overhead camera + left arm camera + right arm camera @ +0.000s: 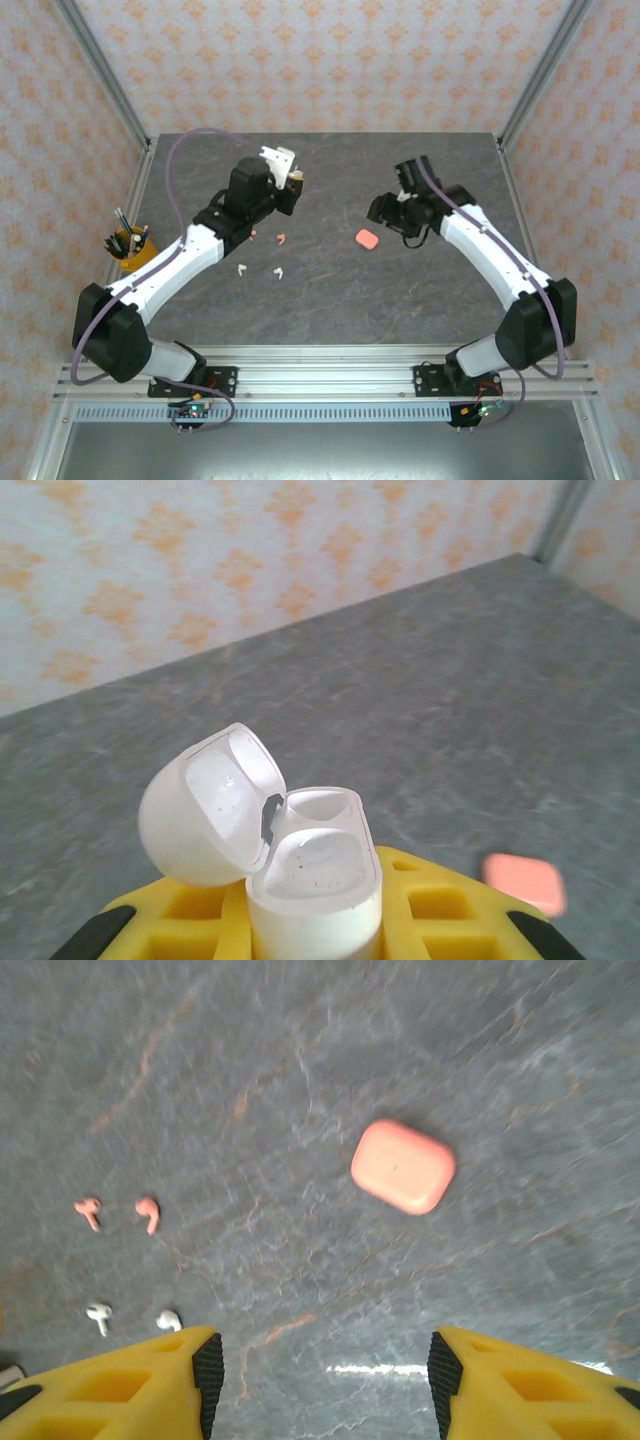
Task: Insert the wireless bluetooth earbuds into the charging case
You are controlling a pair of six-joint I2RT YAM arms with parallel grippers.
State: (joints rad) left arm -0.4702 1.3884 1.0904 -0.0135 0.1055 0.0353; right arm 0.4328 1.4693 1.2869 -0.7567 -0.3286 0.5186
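Note:
My left gripper (pixel 315 925) is shut on a white charging case (pixel 318 875), held upright above the table with its lid (pixel 205 805) flipped open to the left. Both wells look empty. From above, this case (pixel 277 158) sits at the left gripper (pixel 288 178) over the back left of the table. Two salmon pink earbuds (pixel 88 1210) (pixel 148 1212) and two white earbuds (pixel 99 1313) (pixel 168 1319) lie loose on the table. My right gripper (pixel 325 1370) hovers open with nothing between its pads, and a closed pink case (pixel 403 1165) lies ahead of it.
A yellow cup of pens (pixel 130 243) stands at the table's left edge. Patterned walls and metal frame posts close off the back and sides. The grey marbled table (pixel 330 300) is bare toward the near edge. The pink case (pixel 367 239) lies right of the earbuds (pixel 277 272).

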